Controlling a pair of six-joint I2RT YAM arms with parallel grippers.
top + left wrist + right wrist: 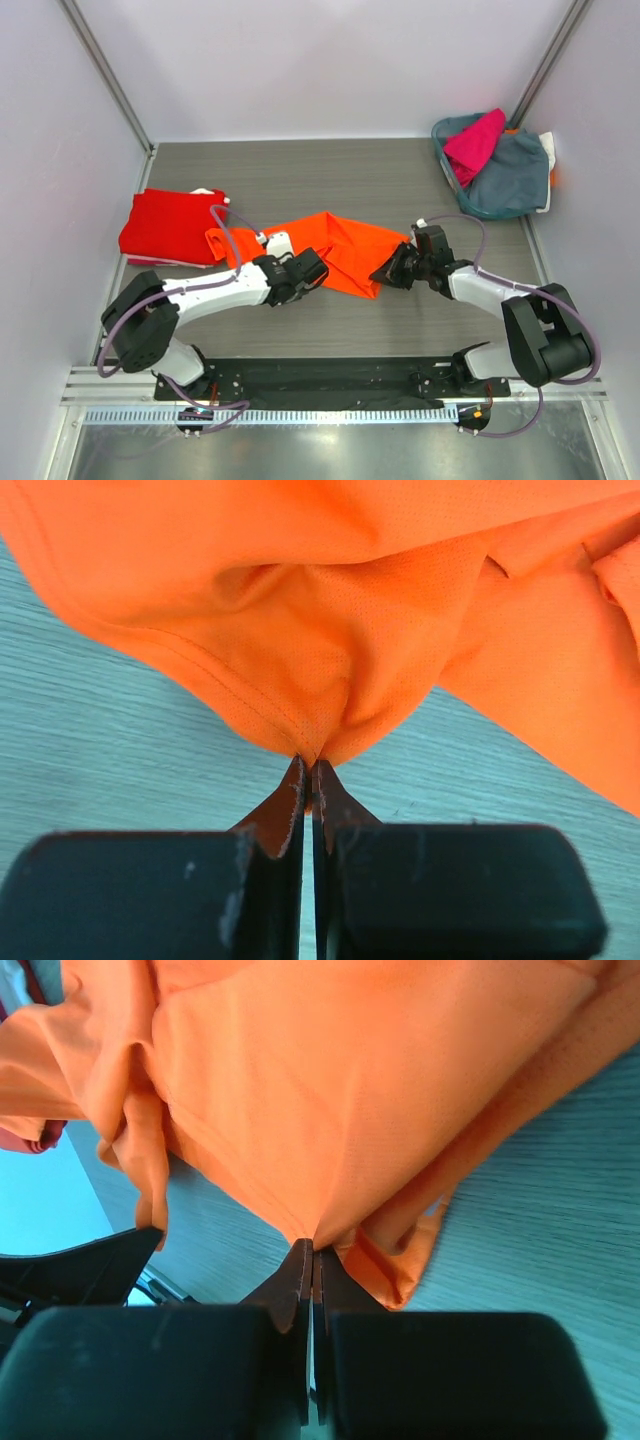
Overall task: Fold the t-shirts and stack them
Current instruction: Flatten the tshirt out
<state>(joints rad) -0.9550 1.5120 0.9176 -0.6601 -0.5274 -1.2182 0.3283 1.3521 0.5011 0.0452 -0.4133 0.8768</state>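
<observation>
Red t-shirt (pixel 165 228) lies folded at far left; left gripper (pixel 308 776) is clamped on a hem of the orange t-shirt (pixel 350 250), mid-table; right gripper (pixel 312 1258) pinches its opposite edge; the fabric looks light and limp, so edges and corners suit best; magenta t-shirt (pixel 475 140) sits in the far-right basket (pixel 439 148).

Bright, even light, soft shadows; wrist views blur up close.
</observation>
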